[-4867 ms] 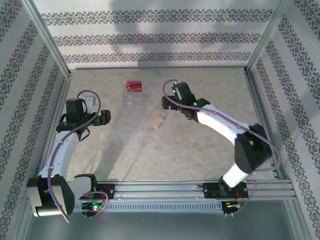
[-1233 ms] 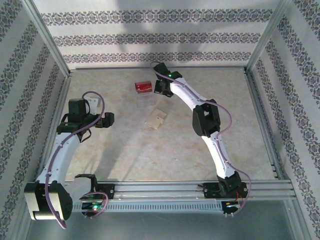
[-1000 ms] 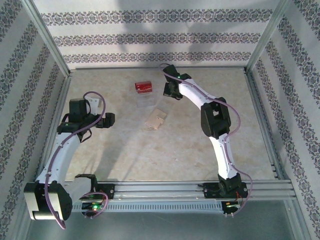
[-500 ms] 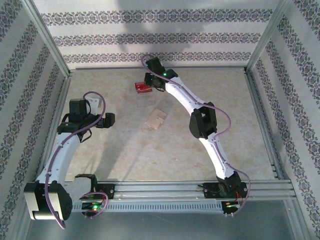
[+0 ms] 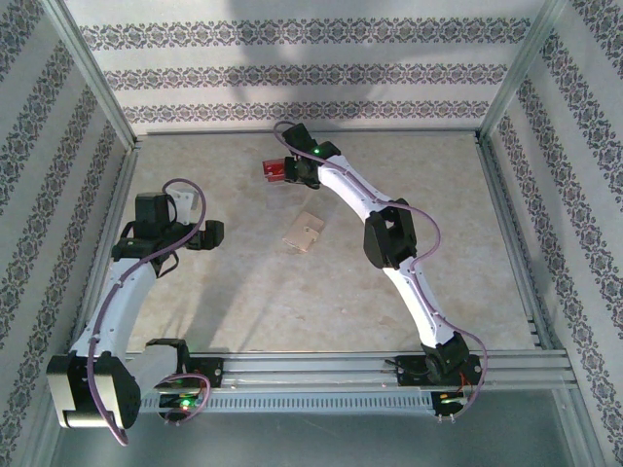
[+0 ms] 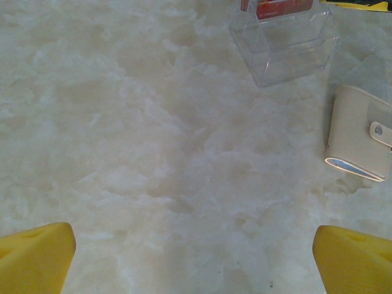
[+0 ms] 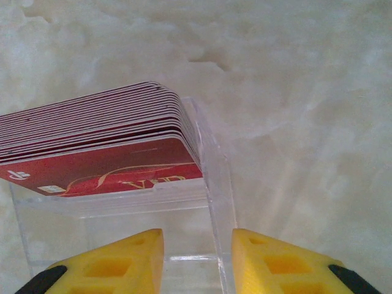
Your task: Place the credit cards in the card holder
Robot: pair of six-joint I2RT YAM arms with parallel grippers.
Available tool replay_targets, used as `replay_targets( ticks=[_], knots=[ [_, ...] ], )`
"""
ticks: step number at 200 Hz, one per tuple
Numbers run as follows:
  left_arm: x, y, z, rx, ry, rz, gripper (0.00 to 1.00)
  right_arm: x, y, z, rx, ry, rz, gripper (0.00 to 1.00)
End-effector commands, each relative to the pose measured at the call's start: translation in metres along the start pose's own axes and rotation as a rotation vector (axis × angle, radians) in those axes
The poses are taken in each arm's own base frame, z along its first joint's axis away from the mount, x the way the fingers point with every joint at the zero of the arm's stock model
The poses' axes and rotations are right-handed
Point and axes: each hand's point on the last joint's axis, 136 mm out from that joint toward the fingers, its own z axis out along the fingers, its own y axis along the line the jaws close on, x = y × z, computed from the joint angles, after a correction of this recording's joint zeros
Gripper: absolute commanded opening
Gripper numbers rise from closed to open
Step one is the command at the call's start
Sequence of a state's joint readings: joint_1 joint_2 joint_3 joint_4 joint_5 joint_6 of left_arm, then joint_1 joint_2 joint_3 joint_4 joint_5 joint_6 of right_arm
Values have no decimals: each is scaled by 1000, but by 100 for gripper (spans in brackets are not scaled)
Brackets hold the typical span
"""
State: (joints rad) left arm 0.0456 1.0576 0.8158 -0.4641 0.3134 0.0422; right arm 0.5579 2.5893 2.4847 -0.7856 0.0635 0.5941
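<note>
My robot's lab test cell
Aluminium posts (image 5: 92, 68) hold wallpaper panels (image 5: 311, 78) at nine, twelve and three o'clock around my marble-look tabletop (image 5: 292, 292); my arms (image 5: 120, 292) bolt to a slotted rail (image 5: 311, 362) at six.

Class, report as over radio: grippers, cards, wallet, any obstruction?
Left gripper open, empty. Right gripper narrowly open at credit cards, stacked in clear stand. Card holder snapped shut, apart.

The left frame edge is cropping the credit cards (image 7: 92, 147) in the right wrist view, the right hand (image 7: 197, 242) is hiding the lower front of the clear stand (image 7: 215, 177), and the left wrist view's edges are cutting off the cards' upper part and the left hand (image 6: 195, 251) fingers.
</note>
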Motion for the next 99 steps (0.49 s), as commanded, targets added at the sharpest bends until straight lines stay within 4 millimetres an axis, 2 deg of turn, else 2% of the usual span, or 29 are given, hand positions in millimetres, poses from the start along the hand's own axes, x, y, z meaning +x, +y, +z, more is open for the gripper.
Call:
replay_targets(
  ticks=[1, 64, 99],
  knots=[
    [-1, -3, -1, 5, -5, 23, 99, -1, -11, 2, 26, 7, -11, 35],
    [1, -3, 1, 4, -1, 24, 99, 2, -16, 16, 34, 21, -5, 33],
    [1, -2, 2, 4, 1, 24, 100, 1, -16, 20, 29, 23, 1, 27]
  ],
)
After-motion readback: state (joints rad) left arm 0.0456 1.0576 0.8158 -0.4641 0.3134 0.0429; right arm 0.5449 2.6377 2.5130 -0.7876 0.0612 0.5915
